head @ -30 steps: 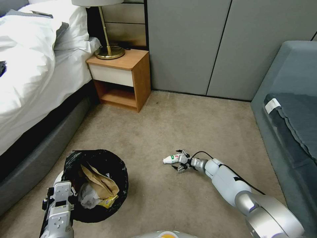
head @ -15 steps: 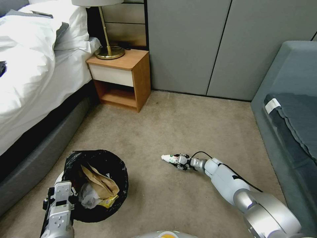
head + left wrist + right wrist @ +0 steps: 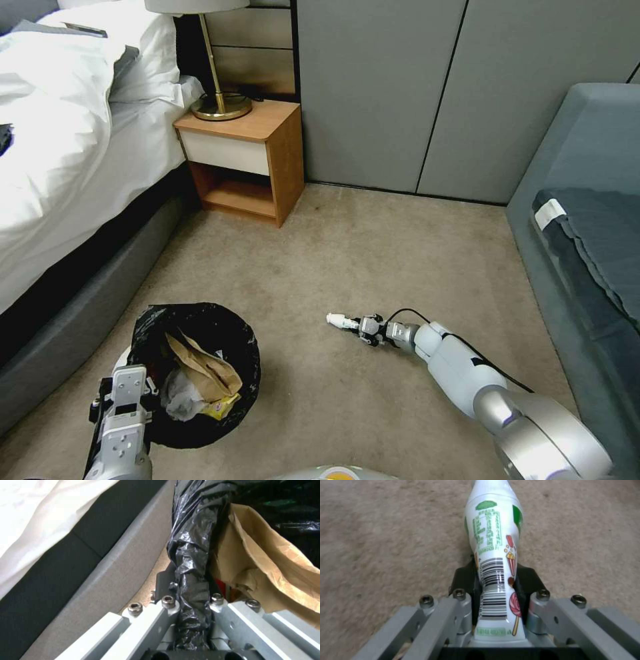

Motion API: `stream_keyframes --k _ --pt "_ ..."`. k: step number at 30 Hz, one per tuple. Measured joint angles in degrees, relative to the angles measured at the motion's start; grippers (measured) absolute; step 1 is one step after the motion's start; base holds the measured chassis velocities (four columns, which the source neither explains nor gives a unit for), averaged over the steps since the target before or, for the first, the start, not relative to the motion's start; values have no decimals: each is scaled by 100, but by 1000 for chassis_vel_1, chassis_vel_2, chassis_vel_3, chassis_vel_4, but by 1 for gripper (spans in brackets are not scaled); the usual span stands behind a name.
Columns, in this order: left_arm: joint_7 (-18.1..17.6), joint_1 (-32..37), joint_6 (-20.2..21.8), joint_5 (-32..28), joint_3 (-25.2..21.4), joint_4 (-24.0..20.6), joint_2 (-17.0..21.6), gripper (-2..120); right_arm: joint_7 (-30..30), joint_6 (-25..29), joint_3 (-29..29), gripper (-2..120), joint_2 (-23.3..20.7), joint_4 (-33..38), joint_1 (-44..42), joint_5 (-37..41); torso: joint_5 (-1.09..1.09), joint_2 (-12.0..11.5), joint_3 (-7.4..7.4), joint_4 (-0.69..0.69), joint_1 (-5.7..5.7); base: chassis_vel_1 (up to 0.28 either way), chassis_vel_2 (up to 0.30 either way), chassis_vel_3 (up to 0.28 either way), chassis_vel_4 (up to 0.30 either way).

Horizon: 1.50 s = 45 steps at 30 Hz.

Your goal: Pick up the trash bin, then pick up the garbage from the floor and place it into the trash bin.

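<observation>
One bottle (image 3: 495, 555), white with a green-printed label, a barcode and lollipop drawings, its small writing too fine to read, lies pinched at its base between the clamped fingers of the right gripper (image 3: 367, 328), low over the carpet (image 3: 373, 260) at about 5 o'clock in the head view. One bin (image 3: 200, 373) sits at 7 o'clock beside the bed (image 3: 60, 153), holding one brown paper bag (image 3: 203, 368); the left gripper (image 3: 191, 605) is closed on its black liner rim. One nightstand (image 3: 243, 157) with one lamp (image 3: 217, 60) stands at 11 o'clock.
</observation>
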Motion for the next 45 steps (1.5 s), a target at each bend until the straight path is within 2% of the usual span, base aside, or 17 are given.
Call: stream_keyframes --k 7,8,9,10,12,13,15,16,18,20,22,26,29,30,32,35,45 --pt "2 0 75 34 -41 9 0 1 382 90 -47 15 -155 1115 -366 809 -3 0 -1 1 0 0 0 0 0" --pt "5 1 85 32 -50 7 0 1 401 92 -47 15 -191 1364 -439 996 -4 0 0 0 0 0 0 0 0" --pt "18 1 91 -5 -89 -1 0 1 445 23 -49 15 -246 1995 -640 1364 -4 0 0 0 0 0 0 0 0" --pt "18 1 91 -5 -89 -1 0 1 445 23 -49 15 -246 1995 -640 1364 -4 0 0 0 0 0 0 0 0" --pt "22 -36 116 -73 -103 -23 0 1 498 -120 -56 14 -306 2888 -937 1937 -4 0 -1 1 0 0 0 0 0" --pt "22 -36 116 -73 -103 -23 0 1 498 -120 -56 14 -306 2888 -937 1937 -4 0 -1 1 0 0 0 0 0" --pt "28 -85 140 -129 -85 -26 0 1 512 -146 -61 14 -322 3864 -1267 2429 -2 0 -1 0 0 0 0 0 0" --pt "28 -85 140 -129 -85 -26 0 1 512 -146 -61 14 -322 3864 -1267 2429 -2 0 -1 0 0 0 0 0 0" --pt "29 -111 152 -176 -84 -19 0 1 385 -218 -150 14 -365 4634 -1483 2912 -5 0 -1 0 0 0 0 0 0" --pt "29 -118 157 -192 -85 -15 0 1 321 -234 -190 14 -376 4804 -1528 3041 -4 0 -1 0 0 0 0 0 0" --pt "30 -167 200 -287 -112 2 0 1 -101 -379 -523 14 -501 5674 -1760 3926 -4 0 -1 1 0 0 0 0 0" --pt "30 -199 231 -346 -123 11 0 1 -192 -521 -851 14 -604 6154 -1877 4396 -4 0 -1 -1 0 0 0 0 0" --pt "30 -234 264 -404 -126 17 0 1 24 -680 -1481 13 -731 6732 -1981 4663 -4 0 -1 1 -1 0 0 0 0" --pt "30 -234 264 -404 -126 17 0 1 24 -680 -1481 13 -731 6732 -1981 4663 -4 0 -1 1 -1 0 0 0 0" --pt "30 -254 303 -443 -128 19 0 1 219 -712 -2006 13 -775 6913 -2010 4668 -4 0 -1 0 0 0 0 0 0" --pt "29 -254 320 -454 -119 19 0 1 265 -706 -2283 13 -740 6812 -2004 4550 -3 0 -1 1 -1 0 0 0 0" --pt "26 -232 380 -457 -65 -42 0 1 326 -616 -2553 13 -494 5978 -1939 4141 -3 0 -1 1 0 0 0 0 0"
